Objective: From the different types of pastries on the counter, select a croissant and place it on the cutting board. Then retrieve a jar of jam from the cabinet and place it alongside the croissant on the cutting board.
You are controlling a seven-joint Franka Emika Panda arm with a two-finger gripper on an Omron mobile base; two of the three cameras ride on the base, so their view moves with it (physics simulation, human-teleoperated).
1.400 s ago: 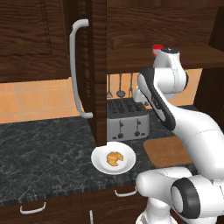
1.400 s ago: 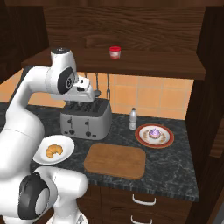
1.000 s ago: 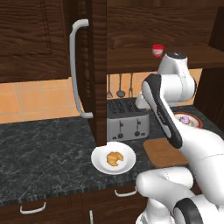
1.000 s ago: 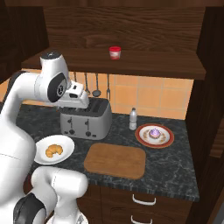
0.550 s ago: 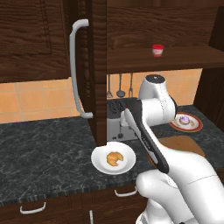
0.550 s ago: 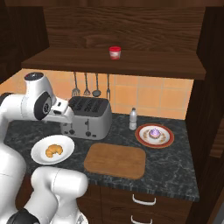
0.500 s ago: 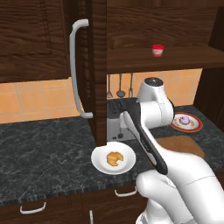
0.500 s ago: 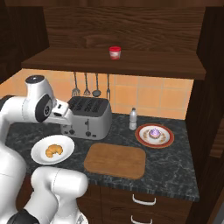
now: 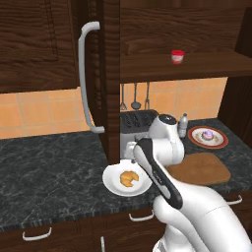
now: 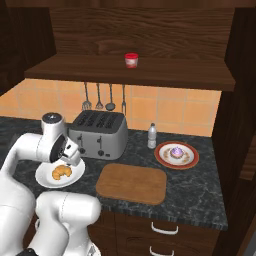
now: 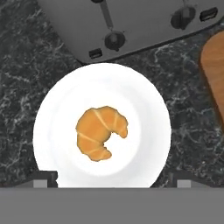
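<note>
Croissant point(image 11: 100, 132): lies centred on white plate point(image 11: 57, 105), beside toaster point(image 10: 98, 133). Gripper point(image 11: 111, 180): hovers above it, jaws apart. Cutting board point(image 10: 132, 183): bare.

Glossy white rounded arm point(image 9: 162, 174) segments — dark joint bands between them — on a bulky white base.

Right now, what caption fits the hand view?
Looking down on the croissant lying on a white plate, toaster beyond, cutting board beside.
</note>
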